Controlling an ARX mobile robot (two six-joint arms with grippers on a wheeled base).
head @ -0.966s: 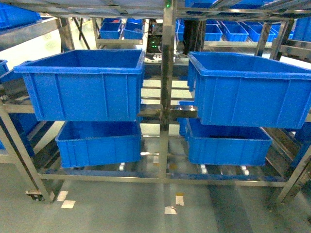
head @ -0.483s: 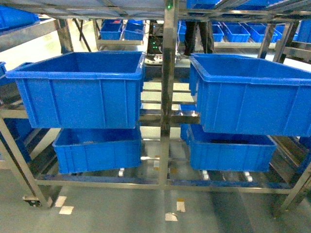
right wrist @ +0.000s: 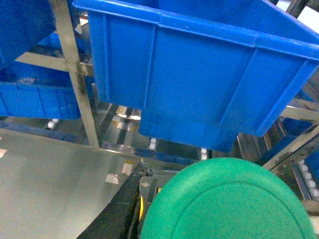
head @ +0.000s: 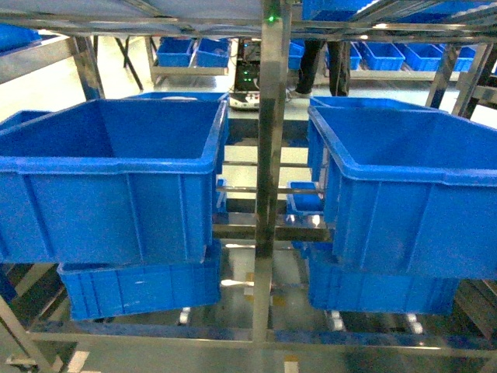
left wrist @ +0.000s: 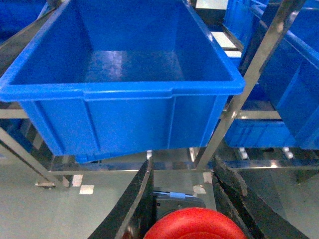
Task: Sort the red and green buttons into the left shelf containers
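Note:
The red button (left wrist: 197, 226) sits at the bottom of the left wrist view with my left gripper (left wrist: 183, 172) shut on its dark base. Ahead of it and higher is a large deep blue container (left wrist: 124, 94), whose visible inside is bare; it is the upper left one (head: 109, 202) in the head view. The green button (right wrist: 229, 199) fills the bottom of the right wrist view, and my right gripper (right wrist: 194, 172) is shut on it, with only its left finger (right wrist: 119, 204) showing. Above it hangs the upper right deep container (right wrist: 199, 74), also (head: 404, 210). Neither gripper shows in the head view.
A steel upright post (head: 268, 155) stands between the two deep containers. Shallower blue bins (head: 140, 287) (head: 380, 291) sit on the lower tier on rollers. A small blue bin (head: 304, 198) lies behind the post. More shelves of blue bins and a person's legs (head: 314, 58) are beyond.
The head view has come closer to the shelf: both upper containers look larger and lower in frame, and most of the floor in front has dropped out of view.

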